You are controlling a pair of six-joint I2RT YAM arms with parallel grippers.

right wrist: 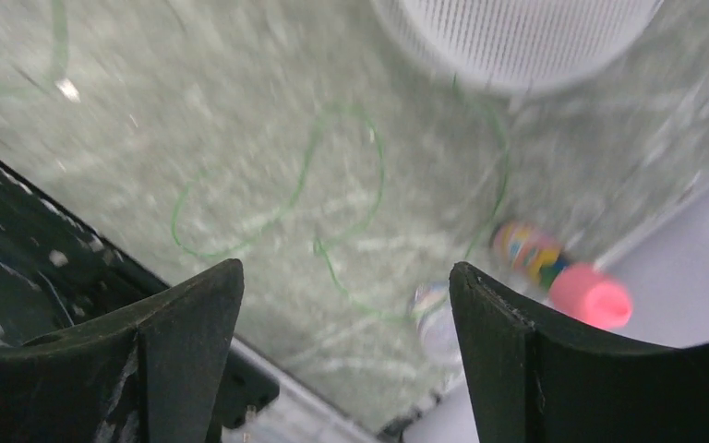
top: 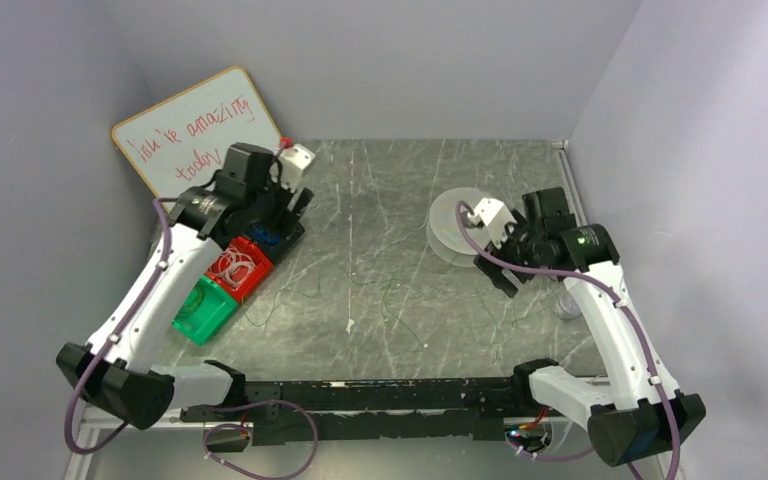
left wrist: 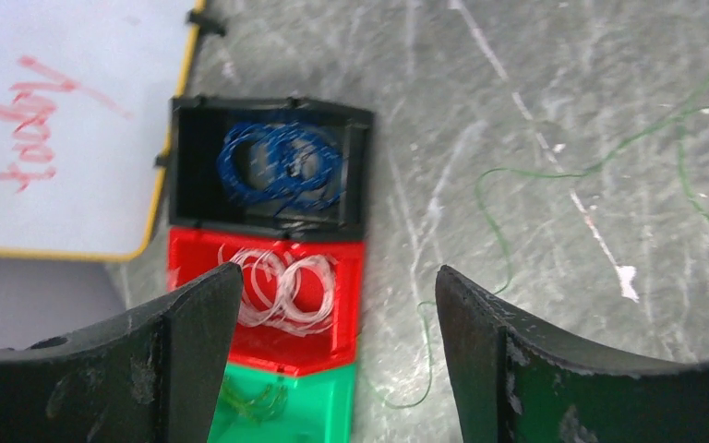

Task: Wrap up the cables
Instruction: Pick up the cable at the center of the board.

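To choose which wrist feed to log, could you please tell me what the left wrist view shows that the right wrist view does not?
Only the left wrist: a whiteboard with red writing, a black bin of blue coils, a red bin of whitish coils, and a green bin. Only the right wrist: a white ribbed basket and a pink-capped bottle. Both: an open hand, left hand and right hand, with loose green cables on the grey table.

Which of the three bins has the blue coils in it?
The black bin beside the whiteboard; the red bin holds whitish coils.
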